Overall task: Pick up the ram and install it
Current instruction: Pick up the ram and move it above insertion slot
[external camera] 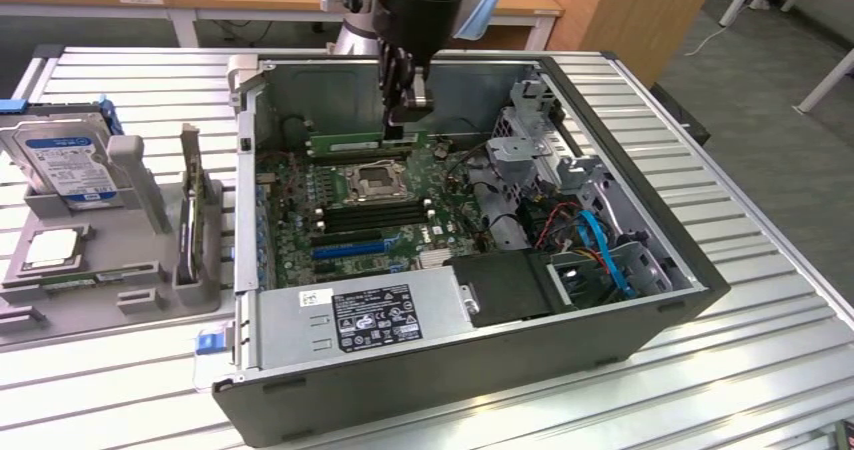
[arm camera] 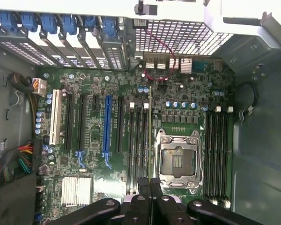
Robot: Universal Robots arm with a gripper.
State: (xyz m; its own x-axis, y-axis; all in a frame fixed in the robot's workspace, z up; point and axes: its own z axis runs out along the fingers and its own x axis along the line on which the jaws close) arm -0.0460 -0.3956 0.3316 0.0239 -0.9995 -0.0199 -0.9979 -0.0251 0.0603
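In the wrist view my gripper [arm camera: 150, 182] is shut on the ram [arm camera: 151, 122]. The ram shows edge-on as a thin line running out from between the fingers. It hangs over the motherboard [arm camera: 93, 140], lined up between a bank of black memory slots [arm camera: 138, 140] and the empty processor socket [arm camera: 178, 161]. A second bank of slots [arm camera: 218, 150] lies on the socket's other side. In the exterior view the gripper [external camera: 398, 125] reaches down into the open computer case [external camera: 641, 200], above the far end of the board behind the socket [external camera: 374, 180].
A grey fixture [external camera: 147, 220] on the exterior view's left carries a hard drive [external camera: 67, 165] and a square silver processor [external camera: 51, 250]. Inside the case are the power supply [external camera: 360, 315], blue cables [external camera: 603, 250] and a metal drive cage [external camera: 534, 150]. The slatted metal table [external camera: 747, 270] surrounds the case.
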